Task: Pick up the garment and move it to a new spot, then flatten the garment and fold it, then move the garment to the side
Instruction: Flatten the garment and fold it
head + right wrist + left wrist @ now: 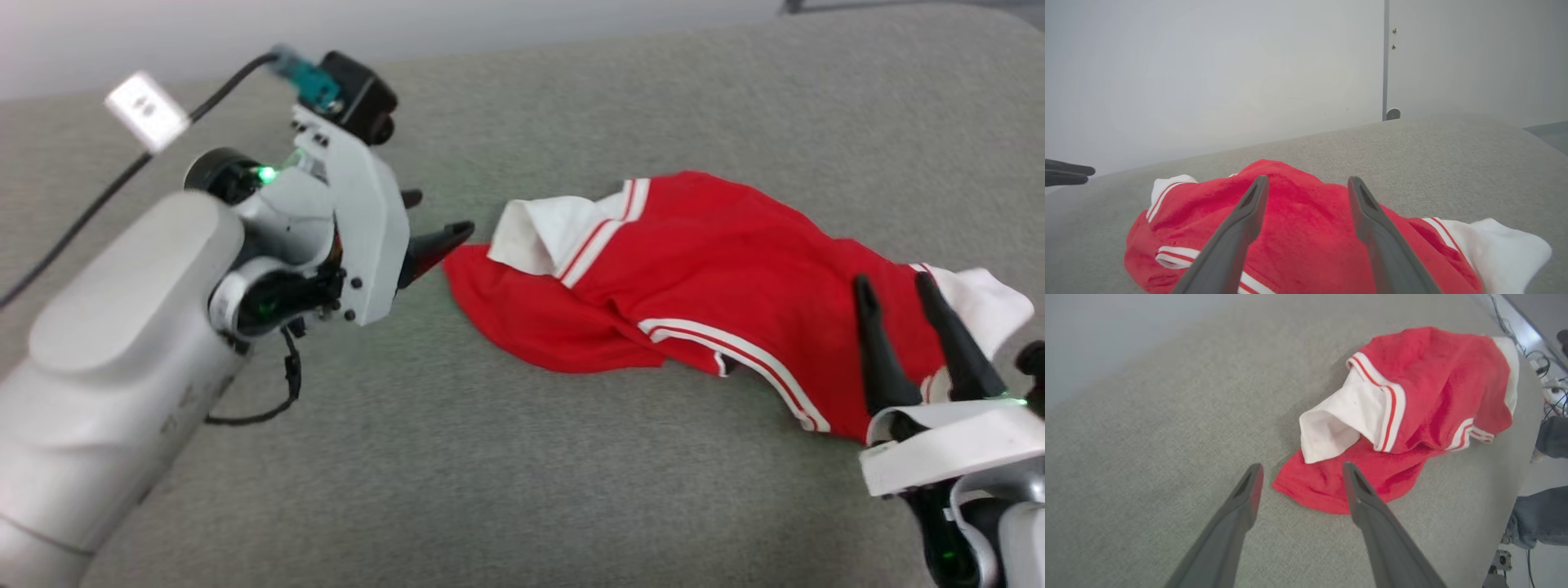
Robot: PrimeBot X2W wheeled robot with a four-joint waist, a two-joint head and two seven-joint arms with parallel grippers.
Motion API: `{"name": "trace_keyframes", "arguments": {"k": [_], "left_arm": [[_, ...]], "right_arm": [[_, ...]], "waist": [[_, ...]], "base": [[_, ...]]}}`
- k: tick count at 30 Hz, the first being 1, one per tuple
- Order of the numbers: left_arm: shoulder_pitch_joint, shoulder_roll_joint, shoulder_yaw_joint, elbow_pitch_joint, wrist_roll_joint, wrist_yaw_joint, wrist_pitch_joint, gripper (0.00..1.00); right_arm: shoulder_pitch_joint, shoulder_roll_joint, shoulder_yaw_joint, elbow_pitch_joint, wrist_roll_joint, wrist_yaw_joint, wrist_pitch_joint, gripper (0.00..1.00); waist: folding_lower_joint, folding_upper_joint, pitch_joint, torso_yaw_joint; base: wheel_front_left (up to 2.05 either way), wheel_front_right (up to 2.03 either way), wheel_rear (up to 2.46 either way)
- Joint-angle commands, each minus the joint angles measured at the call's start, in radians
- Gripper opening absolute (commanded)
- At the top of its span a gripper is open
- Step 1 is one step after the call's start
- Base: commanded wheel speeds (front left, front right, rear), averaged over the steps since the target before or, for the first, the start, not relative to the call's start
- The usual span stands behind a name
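Red T-shirt (718, 261) crumpled centre-right; left gripper (439, 214) gapes empty just beside its left edge, right gripper (891, 282) spread wide, gripping nothing, over its lower-right end.

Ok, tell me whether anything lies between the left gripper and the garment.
Nothing visible does. The left gripper points its open fingers at the near red edge of the garment, with bare grey surface between.

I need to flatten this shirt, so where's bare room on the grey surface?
Bare: the wide grey surface in front of the shirt, and the strip behind it up to the wall. Crowded: the shirt's left tip by the left end effector, its right end by the right end effector.
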Motion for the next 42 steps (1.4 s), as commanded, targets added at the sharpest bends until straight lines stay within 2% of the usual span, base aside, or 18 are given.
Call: {"name": "trace_keyframes", "arguments": {"k": [1,4,6,11,17,18,19,20,23,29,35,42], "left_arm": [[-0.031,0.002,-0.031,0.022,-0.024,0.0,0.038,1.0],[-0.09,0.021,-0.12,0.073,-0.075,0.0,0.13,1.0],[-0.13,0.034,-0.165,0.089,-0.092,0.0,0.148,1.0],[-0.186,0.053,-0.237,0.139,-0.158,0.0,0.165,1.0],[-0.26,0.042,-0.3,0.181,-0.191,0.0,0.133,1.0],[-0.268,0.04,-0.309,0.182,-0.194,0.0,0.118,0.74],[-0.274,0.037,-0.317,0.183,-0.207,0.0,0.104,0.33],[-0.275,0.033,-0.324,0.183,-0.224,0.0,0.093,0.0],[-0.295,0.037,-0.359,0.158,-0.231,0.0,0.052,0.0],[-0.331,0.068,-0.42,0.119,-0.169,0.0,-0.146,0.0],[-0.337,0.146,-0.452,0.086,-0.03,0.0,-0.35,0.0],[-0.248,0.232,-0.455,0.103,0.079,0.0,-0.557,0.0]], "right_arm": [[-0.014,0.004,0.016,-0.003,0.007,-0.001,-0.008,1.0],[-0.023,0.017,0.036,0.008,0.015,-0.001,-0.022,1.0],[-0.027,0.023,0.041,0.02,0.019,-0.001,-0.03,1.0],[-0.037,0.031,0.054,0.035,0.023,-0.001,-0.052,1.0],[-0.052,0.04,0.069,0.049,0.026,-0.001,-0.067,1.0],[-0.057,0.042,0.075,0.049,0.026,-0.001,-0.069,1.0],[-0.059,0.043,0.078,0.05,0.027,-0.001,-0.071,1.0],[-0.059,0.044,0.078,0.052,0.027,-0.001,-0.073,1.0],[-0.047,0.044,0.063,0.056,0.024,-0.001,-0.073,1.0],[-0.024,0.025,0.037,0.048,0.018,-0.001,-0.048,1.0],[-0.012,0.004,0.031,0.023,0.009,-0.001,0.0,1.0],[0.015,-0.001,0.022,-0.014,0.008,-0.001,0.05,1.0]], "waist": [[0.0,0.0,0.067,-0.072],[0.0,0.0,0.097,-0.114],[0.0,0.0,0.114,-0.137],[0.0,0.0,0.15,-0.175],[0.0,0.0,0.168,-0.191],[0.0,0.0,0.168,-0.192],[0.0,0.0,0.168,-0.192],[0.0,0.0,0.166,-0.19],[0.0,0.0,0.151,-0.167],[0.0,0.0,0.078,-0.078],[0.0,0.0,0.004,0.014],[0.0,0.0,-0.033,0.072]], "base": [[0.0,0.0,0.0],[0.0,0.0,0.0],[0.0,0.0,0.0],[0.0,0.0,0.0],[0.0,0.0,0.0],[0.0,0.0,0.0],[0.0,0.0,0.0],[0.0,0.0,0.0],[0.0,0.0,0.0],[0.0,0.0,0.0],[0.0,0.0,0.0],[0.0,0.0,0.0]]}}
